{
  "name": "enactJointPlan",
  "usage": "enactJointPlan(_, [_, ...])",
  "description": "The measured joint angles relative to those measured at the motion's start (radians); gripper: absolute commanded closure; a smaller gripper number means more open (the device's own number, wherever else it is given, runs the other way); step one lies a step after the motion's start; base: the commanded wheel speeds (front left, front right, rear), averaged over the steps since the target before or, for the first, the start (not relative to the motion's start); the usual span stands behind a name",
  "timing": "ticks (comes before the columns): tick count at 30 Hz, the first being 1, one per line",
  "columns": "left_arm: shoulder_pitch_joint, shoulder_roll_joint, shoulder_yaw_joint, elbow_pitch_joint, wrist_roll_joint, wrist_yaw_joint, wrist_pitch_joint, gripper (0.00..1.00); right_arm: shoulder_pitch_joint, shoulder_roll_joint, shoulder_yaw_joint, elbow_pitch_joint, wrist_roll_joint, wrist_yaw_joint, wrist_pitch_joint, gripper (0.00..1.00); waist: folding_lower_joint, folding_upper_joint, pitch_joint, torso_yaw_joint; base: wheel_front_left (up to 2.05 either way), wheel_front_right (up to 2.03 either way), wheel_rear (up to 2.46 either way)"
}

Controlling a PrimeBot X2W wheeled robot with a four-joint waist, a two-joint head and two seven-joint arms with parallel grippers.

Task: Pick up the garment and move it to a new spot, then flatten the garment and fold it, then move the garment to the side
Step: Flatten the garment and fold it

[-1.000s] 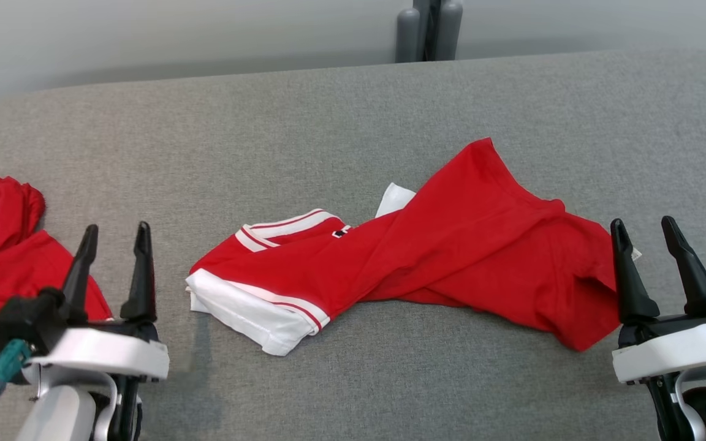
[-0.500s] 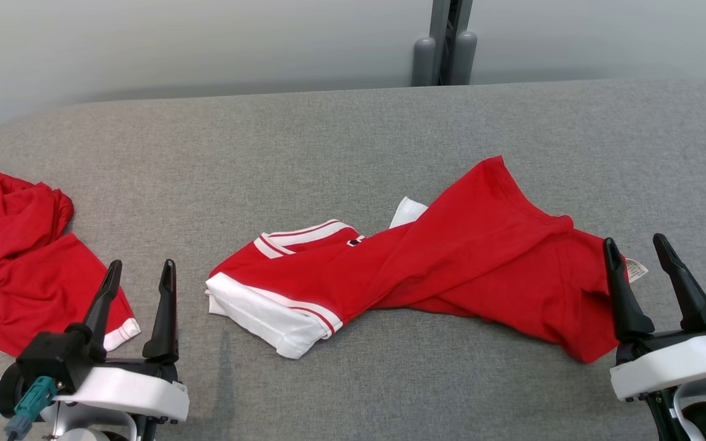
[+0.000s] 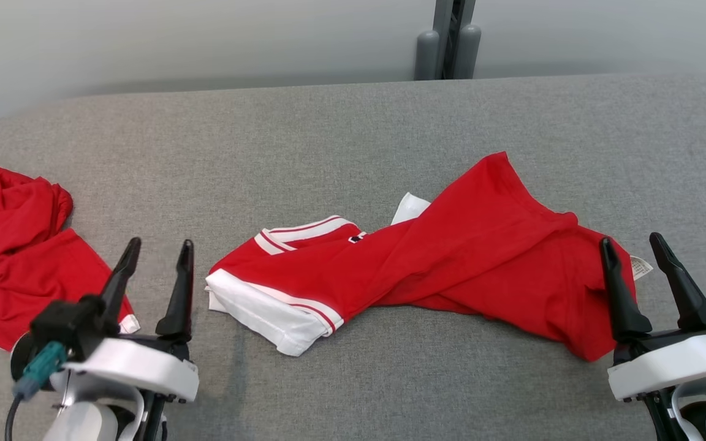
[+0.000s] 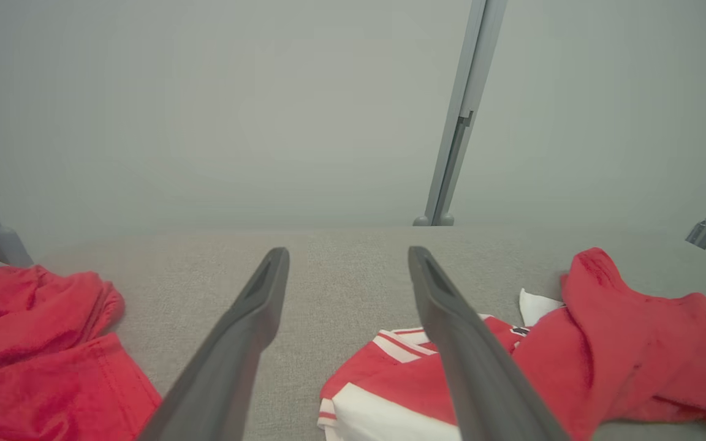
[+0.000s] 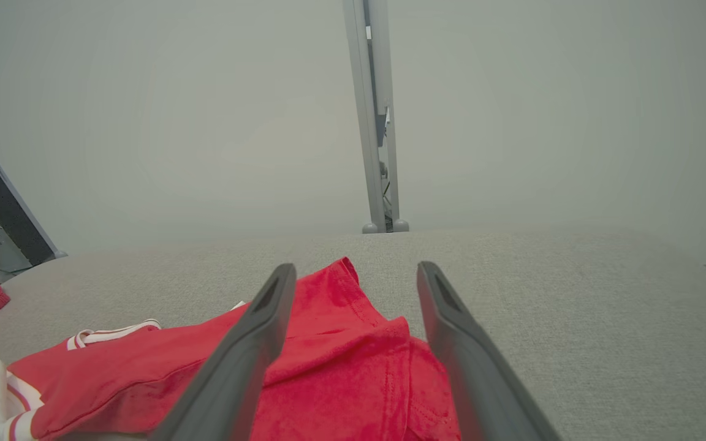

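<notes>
Off to the outer side of the left claw a crumpled red cloth lies heaped on the grey fabric tabletop, its near edge just beside the claw's outer finger. That claw hangs well above the tabletop with its two dark fingers spread wide and nothing between them.

Just to its inner side the red shirt begins. Its white-banded sleeve is the nearest part, close to the claw but apart from it. From there the shirt runs twisted and rumpled across the middle of the tabletop, as far as the right claw.

The right claw is spread wide too and holds nothing. It is poised above the shirt's far end, with red cloth lying under and between its fingers and a small white label showing in the gap. Whether the inner finger touches the cloth I can't quite tell from here.

Beyond both claws, a grey post stands past the far edge of the tabletop.
</notes>
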Motion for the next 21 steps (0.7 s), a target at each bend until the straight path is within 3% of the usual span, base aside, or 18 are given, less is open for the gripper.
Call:
enactJointPlan(6, [-0.074, 0.009, -0.040, 0.128, -0.094, -0.099, 0.146, 0.00, -0.015, 0.001, 0.021, 0.003, 0.004, 0.000, 0.003, 0.00, 0.0000, 0.0000, 0.029, -0.016, 0.00, 0.00, 0.00])
enactJointPlan(12, [-0.100, 0.009, -0.050, 0.245, -0.155, -0.149, 0.213, 0.00, -0.021, 0.005, 0.027, 0.016, 0.013, 0.000, -0.002, 0.00, 0.0000, 0.0000, 0.054, -0.040, 0.00, 0.00, 0.00])
enactJointPlan(21, [-0.131, -0.004, -0.036, 0.360, -0.217, -0.186, 0.206, 0.00, -0.031, 0.008, 0.025, 0.036, 0.023, 0.000, -0.012, 0.00, 0.0000, 0.0000, 0.078, -0.061, 0.00, 0.00, 0.00])
